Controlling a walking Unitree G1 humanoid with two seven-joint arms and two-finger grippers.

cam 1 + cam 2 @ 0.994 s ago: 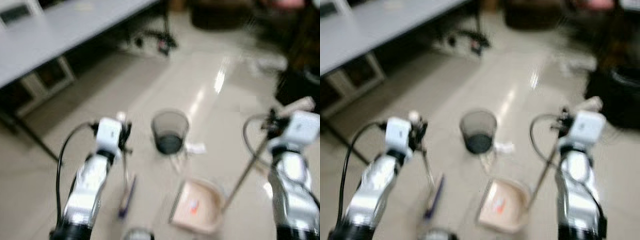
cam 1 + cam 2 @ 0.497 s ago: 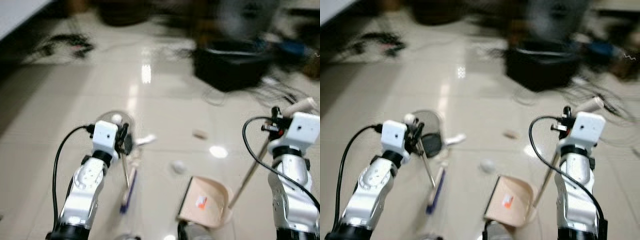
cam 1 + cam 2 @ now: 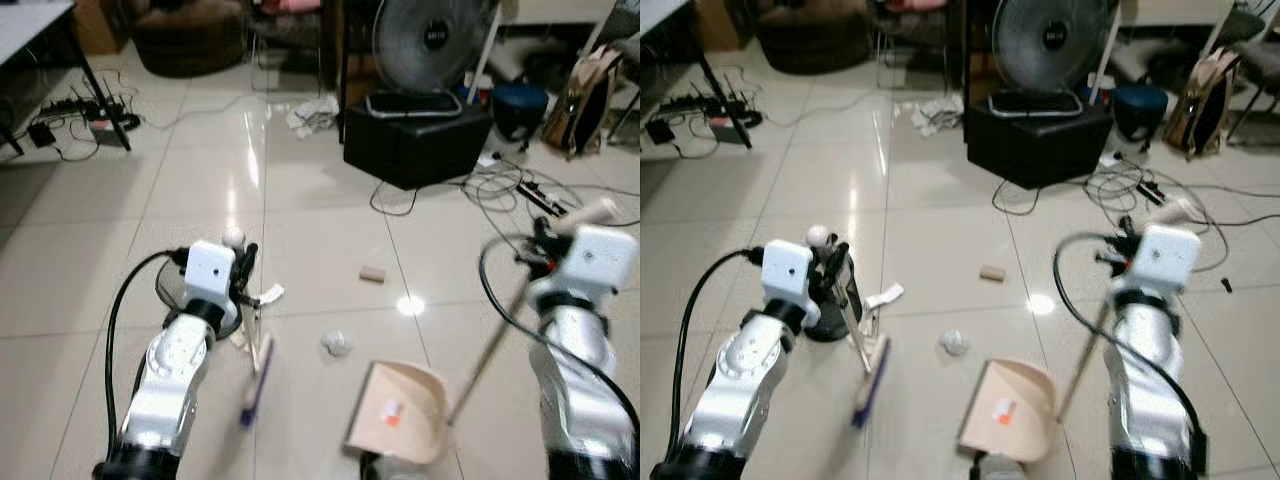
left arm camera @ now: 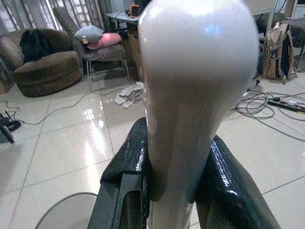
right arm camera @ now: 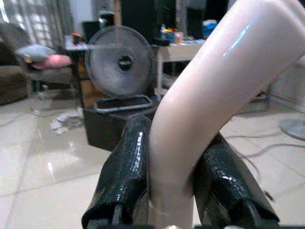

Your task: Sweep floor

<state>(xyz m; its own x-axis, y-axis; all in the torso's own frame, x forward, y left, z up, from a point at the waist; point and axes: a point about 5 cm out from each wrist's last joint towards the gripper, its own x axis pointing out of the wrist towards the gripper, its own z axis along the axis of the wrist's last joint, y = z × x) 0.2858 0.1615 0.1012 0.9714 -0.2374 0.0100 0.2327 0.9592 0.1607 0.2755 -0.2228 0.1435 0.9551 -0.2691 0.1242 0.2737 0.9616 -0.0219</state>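
At the lower left of the head view, the left pincer (image 3: pixel 243 262) was clamped tight on the white handle of a broom (image 3: pixel 256 372); the wrist view showed both black fingers (image 4: pixel 125 168) pressed against the handle's rounded top. The broom's purple-edged head rested on the tiled floor (image 3: pixel 80 260) just below, beside what appeared to be a dark round base (image 3: pixel 173 288), half hidden behind the arm. Toward the middle lay a crumpled white scrap (image 3: pixel 337 343), with a small tan piece of litter (image 3: pixel 372 274) further up. Lower centre, a beige dustpan (image 3: pixel 400 413) sat on the floor, its long handle rising to the right. There the right pincer (image 3: pixel 545 240) was closed around the handle's bent grip. At top centre, a fan (image 3: pixel 428 38) stood behind a black box (image 3: pixel 415 145).
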